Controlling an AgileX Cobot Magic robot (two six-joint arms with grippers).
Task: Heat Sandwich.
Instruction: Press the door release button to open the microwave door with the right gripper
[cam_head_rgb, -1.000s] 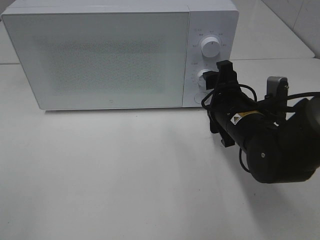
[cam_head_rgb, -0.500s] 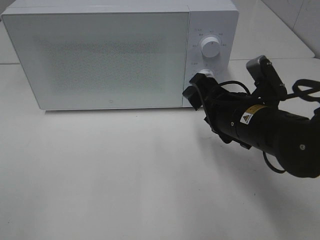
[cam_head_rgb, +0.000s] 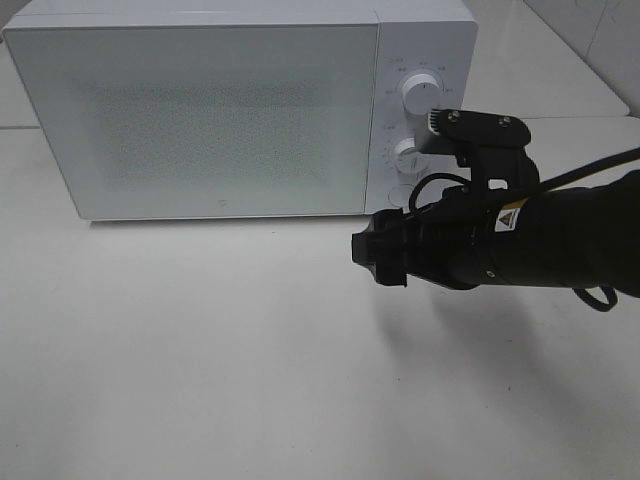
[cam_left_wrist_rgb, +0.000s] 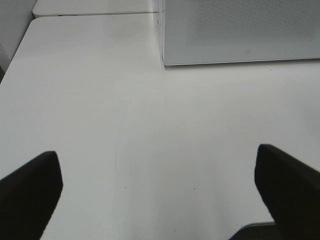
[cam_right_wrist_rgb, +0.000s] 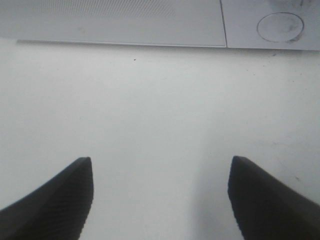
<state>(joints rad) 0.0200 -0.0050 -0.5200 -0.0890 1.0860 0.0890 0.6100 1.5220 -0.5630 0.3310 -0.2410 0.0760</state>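
At the back of the white surface (cam_head_rgb: 200, 350), in the exterior high view, a white microwave (cam_head_rgb: 200, 110) stands with its door (cam_head_rgb: 200, 115) closed. The door panel is frosted and nothing behind it can be made out. Two white dials sit on the control strip to the right of the door, the upper dial (cam_head_rgb: 418, 93) above the lower dial (cam_head_rgb: 408, 156). The right arm (cam_head_rgb: 550, 245) lies roughly level in front of the control strip, reaching toward the middle of the view. The right hand (cam_head_rgb: 372, 252) hangs just in front of the door's lower right corner, apart from the door. From this angle the spread of its jaws cannot be told.

In the left wrist view, the left hand (cam_left_wrist_rgb: 160, 195) hovers over bare surface (cam_left_wrist_rgb: 125, 100). Its fingers (cam_left_wrist_rgb: 30, 192) stand wide apart with nothing between them. A lower corner of the microwave (cam_left_wrist_rgb: 240, 30) shows well ahead.

In the right wrist view, the right hand (cam_right_wrist_rgb: 160, 200) is spread, its fingers (cam_right_wrist_rgb: 60, 195) apart and holding nothing. The bottom edge of the microwave (cam_right_wrist_rgb: 125, 20) runs ahead of it, with a round button (cam_right_wrist_rgb: 280, 26) beside the door seam.

The sandwich shows in none of the views, so its place cannot be told.
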